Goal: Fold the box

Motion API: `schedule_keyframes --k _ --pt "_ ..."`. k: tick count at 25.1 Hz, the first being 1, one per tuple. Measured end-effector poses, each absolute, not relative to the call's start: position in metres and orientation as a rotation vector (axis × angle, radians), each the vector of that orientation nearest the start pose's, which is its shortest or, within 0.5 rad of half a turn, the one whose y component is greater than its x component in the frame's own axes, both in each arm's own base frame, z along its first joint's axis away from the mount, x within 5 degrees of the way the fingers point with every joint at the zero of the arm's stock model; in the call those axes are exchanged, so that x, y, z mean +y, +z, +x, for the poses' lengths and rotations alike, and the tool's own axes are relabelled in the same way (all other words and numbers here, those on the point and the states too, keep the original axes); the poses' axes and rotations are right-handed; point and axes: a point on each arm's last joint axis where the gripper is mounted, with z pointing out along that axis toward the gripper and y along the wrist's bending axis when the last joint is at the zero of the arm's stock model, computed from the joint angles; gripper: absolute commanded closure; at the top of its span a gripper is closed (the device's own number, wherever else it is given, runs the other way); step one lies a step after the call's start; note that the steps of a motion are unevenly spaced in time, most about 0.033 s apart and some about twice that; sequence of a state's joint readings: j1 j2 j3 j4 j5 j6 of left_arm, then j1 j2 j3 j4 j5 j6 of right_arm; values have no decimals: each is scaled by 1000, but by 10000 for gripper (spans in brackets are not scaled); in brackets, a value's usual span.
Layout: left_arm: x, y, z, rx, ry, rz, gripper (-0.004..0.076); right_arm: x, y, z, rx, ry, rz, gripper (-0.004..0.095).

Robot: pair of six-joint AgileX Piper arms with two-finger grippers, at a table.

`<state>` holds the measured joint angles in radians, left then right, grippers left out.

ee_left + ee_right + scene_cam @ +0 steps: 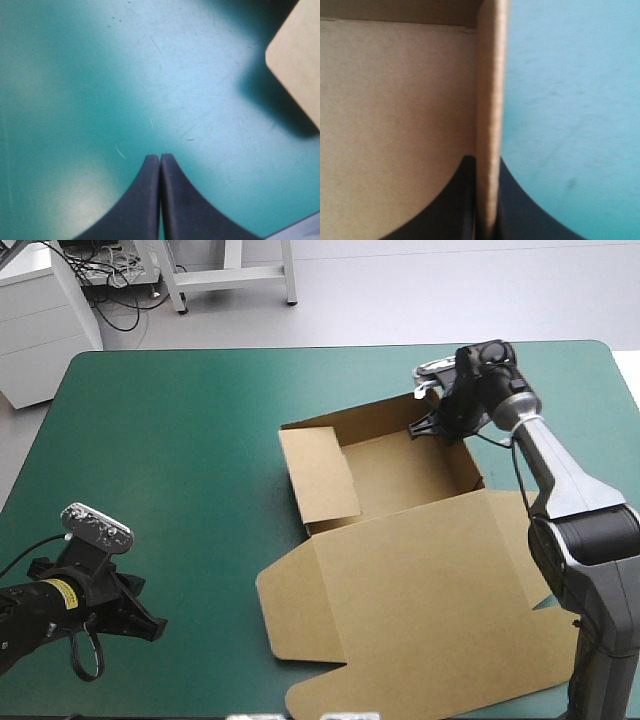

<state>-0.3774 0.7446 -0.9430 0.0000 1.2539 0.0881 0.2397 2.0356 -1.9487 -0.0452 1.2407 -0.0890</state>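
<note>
I am pinching the far right wall (489, 90) of the brown box (400, 490) with my right gripper (432, 426), its black fingers all but closed on the board; my left gripper (140, 622) is hovering shut and empty over the teal-green cover (170, 460), well apart from the box; the box is sitting right of the table's middle, tray toward the far edge, lid (430, 610) lying flat toward me; the board is looking light, stiff and springy at its creases, so I am judging the wall tops the best hold; bare cover is lying open to the left, while the lid is crowding the near edge.
</note>
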Motion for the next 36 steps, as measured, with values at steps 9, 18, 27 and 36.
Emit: schedule_keyframes --k 9,18,27,36 --pt "-36 360 98 2470 -72 585 756 -28 358 433 2620 -180 -174 931" --pt "-35 360 100 2445 -54 580 756 -176 352 401 2633 -197 285 931" --pt "-35 362 102 2422 -48 580 756 -216 310 403 2708 -149 397 400" --pt "-35 362 102 2421 -47 580 756 -212 327 397 2670 -159 392 247"
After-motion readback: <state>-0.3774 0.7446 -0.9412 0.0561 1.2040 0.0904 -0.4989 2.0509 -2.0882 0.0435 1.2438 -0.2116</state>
